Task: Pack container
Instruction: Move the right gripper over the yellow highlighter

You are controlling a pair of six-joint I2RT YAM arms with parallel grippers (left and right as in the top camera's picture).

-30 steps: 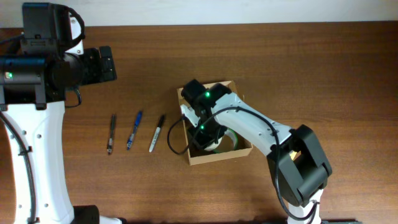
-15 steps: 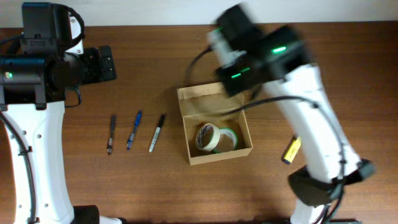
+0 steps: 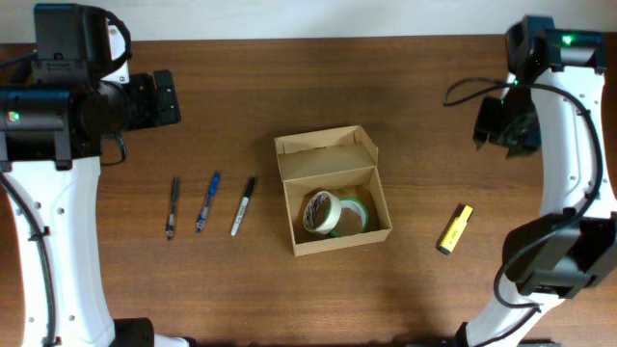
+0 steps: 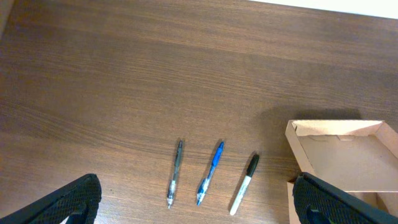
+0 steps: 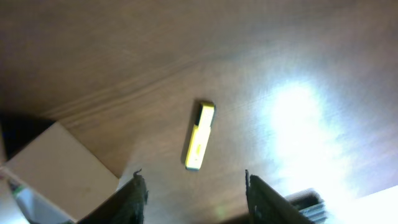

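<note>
Big move by the right claw since a second ago: back then it was down inside the cardboard box, now it's up by the far right edge of the bench, well apart from the box. Overhead, the box sits mid-bench with its flap lid laid open, and a whitish tape roll and a green tape roll touch inside it. Left of the box, a black pen, a blue pen and a black marker lie in a row. A yellow highlighter lies off to its right. The left claw hangs over the far left.

Left wrist view: the left claw is spread really wide with nothing in it. The black pen, blue pen, black marker and part of the box show below.

Right wrist view: the right claw is partway open and empty. The highlighter shows on the bench below the gap, box corner at lower left.
</note>
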